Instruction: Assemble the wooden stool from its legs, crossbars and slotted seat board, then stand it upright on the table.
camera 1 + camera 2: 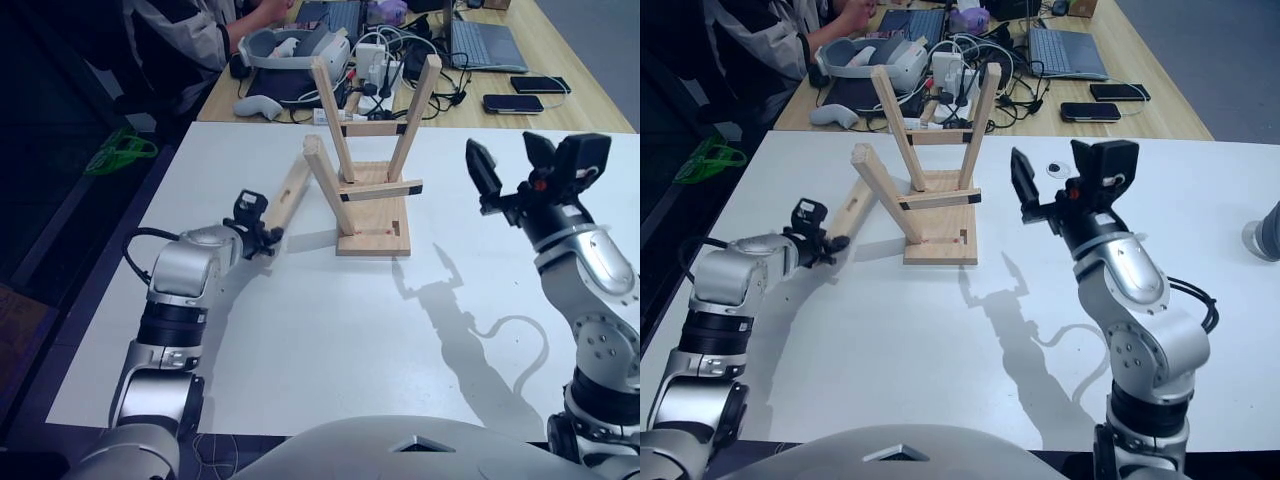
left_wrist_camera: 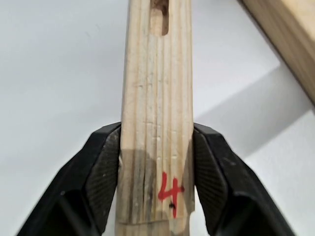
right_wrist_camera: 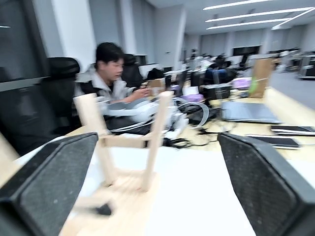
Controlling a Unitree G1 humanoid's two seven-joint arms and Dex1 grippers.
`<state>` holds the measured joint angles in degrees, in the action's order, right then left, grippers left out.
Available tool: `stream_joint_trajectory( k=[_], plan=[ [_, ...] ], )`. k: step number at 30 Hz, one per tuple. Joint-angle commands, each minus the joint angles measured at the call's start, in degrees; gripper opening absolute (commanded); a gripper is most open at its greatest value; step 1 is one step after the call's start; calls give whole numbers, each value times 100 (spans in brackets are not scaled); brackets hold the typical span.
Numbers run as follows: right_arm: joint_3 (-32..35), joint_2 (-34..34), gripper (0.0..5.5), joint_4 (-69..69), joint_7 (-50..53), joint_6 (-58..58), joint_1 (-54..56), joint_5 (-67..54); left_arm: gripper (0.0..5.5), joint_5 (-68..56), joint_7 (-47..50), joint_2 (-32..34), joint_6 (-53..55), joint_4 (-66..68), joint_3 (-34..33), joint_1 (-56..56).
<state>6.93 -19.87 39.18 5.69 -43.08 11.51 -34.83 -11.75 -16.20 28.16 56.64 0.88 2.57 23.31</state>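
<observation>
The slotted seat board (image 1: 378, 222) lies flat mid-table with two legs (image 1: 332, 118) standing up from it, joined by a crossbar (image 1: 372, 129), and a third leg (image 1: 328, 184) leaning to the left with another crossbar (image 1: 380, 189). A loose fourth leg (image 1: 289, 194), marked with a red 4 (image 2: 170, 189), lies on the table left of the board. My left gripper (image 1: 262, 237) is shut on this leg's near end (image 2: 156, 162). My right gripper (image 1: 510, 165) hangs open in the air to the right of the stool, with nothing between its fingers (image 3: 47, 182).
The white table (image 1: 320, 350) has free room in front and to the right. Beyond its far edge a wooden desk (image 1: 540, 60) carries a laptop, phones, cables and a headset. A grey object (image 1: 1265, 230) sits at the table's right edge.
</observation>
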Motion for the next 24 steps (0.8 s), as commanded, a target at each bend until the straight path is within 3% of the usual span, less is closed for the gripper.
stream_joint_trajectory(
  k=[1,5,12,15,20,24],
  plan=[
    [-127,216,454,-469,140,113,425,445,203,215,461,-195,-409,-93,-394,550],
    [-141,365,454,-734,66,118,750,594,203,492,843,-174,-851,3,-633,986],
    [617,898,454,-905,154,49,973,-28,203,737,1402,-406,-1935,449,-961,2052],
    [600,960,454,-1011,155,29,1128,-16,203,632,1554,-666,-2292,410,-1090,2530],
    [202,679,454,-1249,-264,214,1428,399,203,584,1461,-917,-2826,123,-998,2856],
    [505,778,454,-1452,-1049,174,1778,-500,203,582,1181,-1070,-3033,-98,-665,2969]
  ],
)
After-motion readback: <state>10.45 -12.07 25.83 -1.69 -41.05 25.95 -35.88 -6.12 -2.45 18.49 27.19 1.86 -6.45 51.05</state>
